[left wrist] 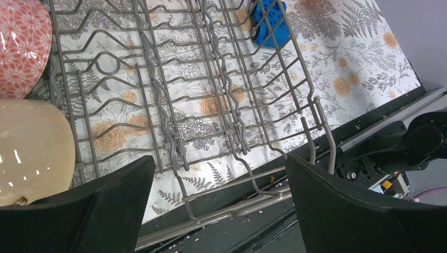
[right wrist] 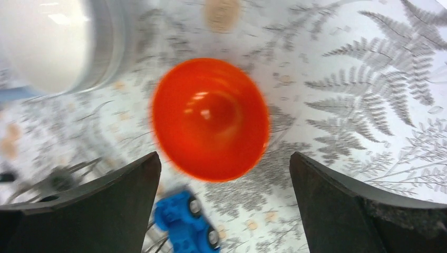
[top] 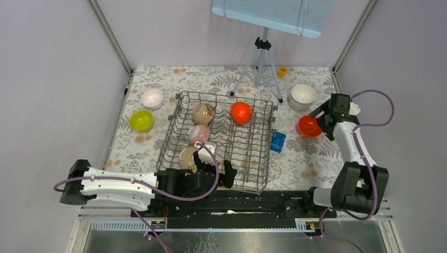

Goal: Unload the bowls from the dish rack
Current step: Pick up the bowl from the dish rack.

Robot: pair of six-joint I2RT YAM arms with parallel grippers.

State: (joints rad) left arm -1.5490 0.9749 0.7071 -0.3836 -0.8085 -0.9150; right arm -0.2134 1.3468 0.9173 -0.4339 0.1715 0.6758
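Observation:
The grey wire dish rack (top: 269, 145) stands mid-table. In it are two beige bowls (top: 202, 112) (top: 187, 157), a pink patterned bowl (top: 199, 132) and an orange-red bowl (top: 242, 112). My left gripper (top: 213, 171) hangs open over the rack's near end (left wrist: 174, 142), with nothing between its fingers; the pink bowl (left wrist: 21, 47) and a beige bowl (left wrist: 31, 153) lie to its left. My right gripper (top: 322, 118) is open just above a second orange-red bowl (right wrist: 211, 118) that rests on the cloth right of the rack, free of the fingers.
A white bowl (top: 152, 98) and a lime bowl (top: 141, 120) sit left of the rack. A stack of white bowls (top: 303, 95) stands behind the right gripper. A blue block (top: 278, 141) lies beside the rack's right side. A tripod (top: 258, 68) stands at the back.

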